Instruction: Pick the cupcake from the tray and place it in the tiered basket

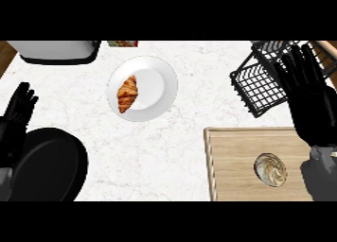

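White marble counter (178, 142) fills the head view, with strips of wooden floor showing at the upper corners. Toward four o'clock lies a pale wooden tray (234, 160), and the cupcake (270, 169) sits on it, seen from above as a swirl of cream-and-brown frosting, still on the board and touched by nothing. At about two o'clock stands the black wire tiered basket (259, 85), tilted in the view, its mesh partly hidden behind the right hand (316, 111). That hand rises from the lower right edge with its fingers straight and spread, holding nothing; it hovers over the tray's far right corner and the basket's near side, just beside the cupcake but apart from it. Near eleven o'clock of centre a white plate (154, 87) carries a croissant (127, 93). At ten o'clock, against the back edge, sits a white toaster (56, 51), with a small coloured packet (122, 44) just beside it. The left hand (16, 111) shows at nine o'clock, fingers up and relaxed, empty. Below it at seven o'clock lies a round black pan (45, 165).
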You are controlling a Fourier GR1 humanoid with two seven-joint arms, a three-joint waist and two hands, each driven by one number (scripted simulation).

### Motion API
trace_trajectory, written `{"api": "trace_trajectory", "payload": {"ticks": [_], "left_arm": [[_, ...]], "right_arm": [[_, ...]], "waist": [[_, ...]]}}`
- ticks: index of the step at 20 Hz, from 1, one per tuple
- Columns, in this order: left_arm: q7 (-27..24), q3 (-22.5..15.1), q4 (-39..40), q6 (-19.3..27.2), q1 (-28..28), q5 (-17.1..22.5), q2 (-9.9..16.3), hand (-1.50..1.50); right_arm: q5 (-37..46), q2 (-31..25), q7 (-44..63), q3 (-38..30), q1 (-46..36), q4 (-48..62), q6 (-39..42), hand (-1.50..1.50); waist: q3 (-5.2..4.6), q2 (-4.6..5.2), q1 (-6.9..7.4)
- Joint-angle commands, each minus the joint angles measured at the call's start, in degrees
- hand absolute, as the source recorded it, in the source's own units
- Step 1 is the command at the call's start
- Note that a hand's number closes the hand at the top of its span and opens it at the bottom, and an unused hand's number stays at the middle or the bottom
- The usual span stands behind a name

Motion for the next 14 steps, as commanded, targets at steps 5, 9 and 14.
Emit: {"api": "trace_trajectory", "payload": {"ticks": [5,9,14], "left_arm": [[-0.8,-5.4,-3.6,2.4,-4.1,-3.6,-6.0,0.00],[0.5,-9.1,-3.5,3.9,-5.7,-4.9,-10.0,0.00],[2.3,-9.7,-3.8,5.0,-6.0,-5.0,-11.1,0.00]], "right_arm": [[-21.4,-1.8,-0.8,-1.9,-5.5,5.2,29.6,1.50],[-22.7,-5.6,4.9,0.3,-2.8,14.8,37.2,-1.50],[-41.8,-5.1,10.6,0.6,-1.0,18.1,55.7,-1.50]], "waist": [[1.38,0.87,1.25],[1.14,1.89,1.39],[1.44,1.57,1.45]]}}
